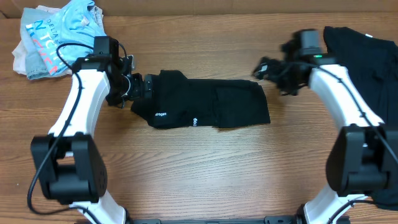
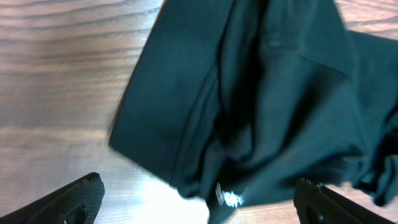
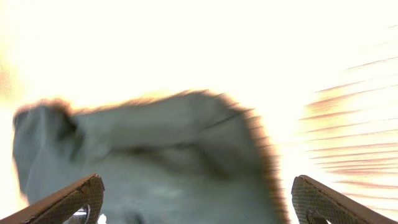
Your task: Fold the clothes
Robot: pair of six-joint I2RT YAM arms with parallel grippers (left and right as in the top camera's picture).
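A folded black T-shirt (image 1: 205,102) lies across the middle of the table, its small white print facing the front edge. My left gripper (image 1: 140,87) is at the shirt's left end with its jaws wide open. In the left wrist view the black fabric (image 2: 249,99) and its white logo (image 2: 231,198) lie under the left gripper (image 2: 199,205), with nothing pinched. My right gripper (image 1: 261,67) hovers just past the shirt's far right corner, also open. In the right wrist view the shirt (image 3: 155,143) spreads below the right gripper (image 3: 199,202), free of both fingers.
A second heap of black clothes (image 1: 367,56) lies at the far right by the right arm. A pile of light blue and white garments (image 1: 56,37) sits in the far left corner. Bare wooden table (image 1: 205,168) runs along the front.
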